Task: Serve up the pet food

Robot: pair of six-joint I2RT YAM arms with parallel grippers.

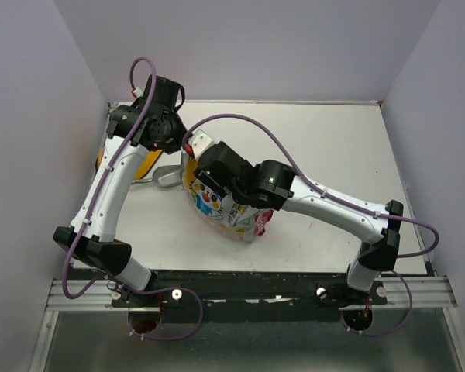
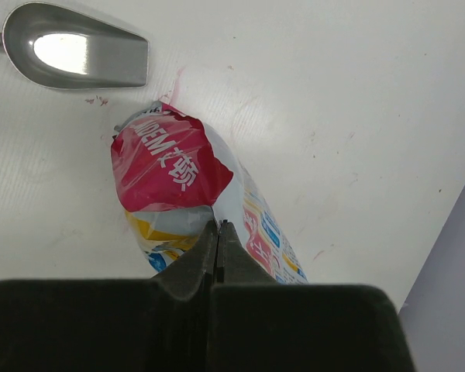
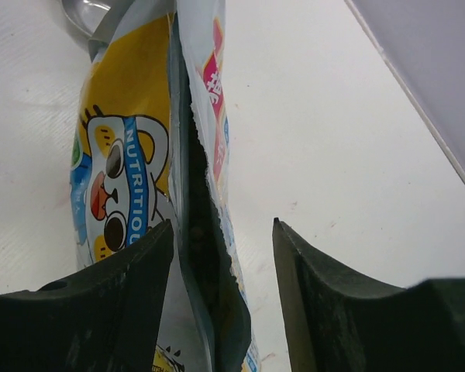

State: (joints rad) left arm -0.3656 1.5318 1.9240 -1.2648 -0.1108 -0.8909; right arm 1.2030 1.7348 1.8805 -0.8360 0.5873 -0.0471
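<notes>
Jaws of my left gripper [image 2: 218, 226] are clenching on the pet food pouch [image 2: 170, 167], with the metal scoop [image 2: 77, 54] lying beyond. Only the right wrist view is showing my right gripper [image 3: 222, 225] spread, straddling its torn, dark mouth.

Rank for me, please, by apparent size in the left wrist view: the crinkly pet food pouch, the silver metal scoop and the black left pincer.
1. Black left pincer: largest, though nearness to the camera inflates it.
2. Crinkly red-and-yellow pet food pouch.
3. Silver metal scoop, cut off at the frame's left edge.
</notes>
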